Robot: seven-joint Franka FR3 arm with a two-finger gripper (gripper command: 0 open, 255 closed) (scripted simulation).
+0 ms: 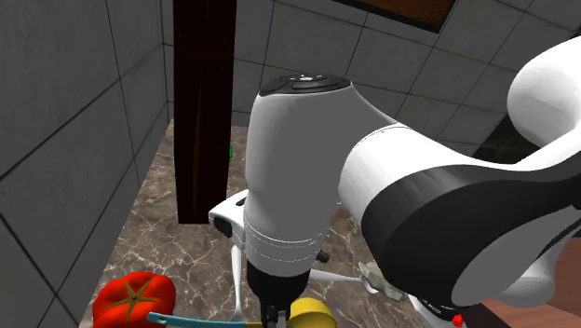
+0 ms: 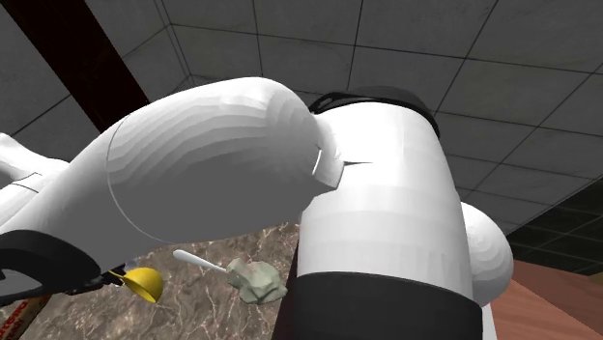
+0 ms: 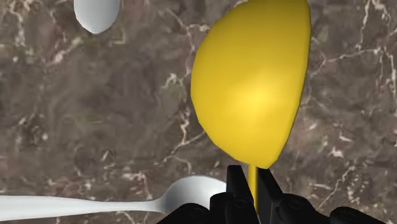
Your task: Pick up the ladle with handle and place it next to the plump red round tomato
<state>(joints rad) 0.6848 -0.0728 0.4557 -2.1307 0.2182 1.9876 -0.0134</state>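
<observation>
Gripping the ladle (image 3: 251, 83) by its thin yellow neck, between jaws closed tight on it, right at the junction of neck and bowl. Likely taken there for the sake of a narrow stem, easier to pinch than a round bowl.

From the wrist, hanging over the brown marbled table (image 3: 76, 114), bowl stretching straight away from the fingertips (image 3: 236, 181). Hard to tell whether lifted clear or just resting.

Seemingly lying long-ways across the shoulder view: yellow bowl toward that view's right, and a teal rod (image 1: 191, 321) running from beside the jaws toward its left. Probably the handle, though not certain. Pointing, if so, handle-first at the tomato (image 1: 136, 298), red and plump, near at the shoulder view's lower left.

Flanked by a white spoon (image 3: 184, 191) just beside the fingertips and a second spoon (image 3: 97, 13) farther off past the bowl. Further out, in the second exterior view, a pale grey lump (image 2: 257, 280) on the table.

Left to do, by the look of it: a short carry toward the tomato.
</observation>
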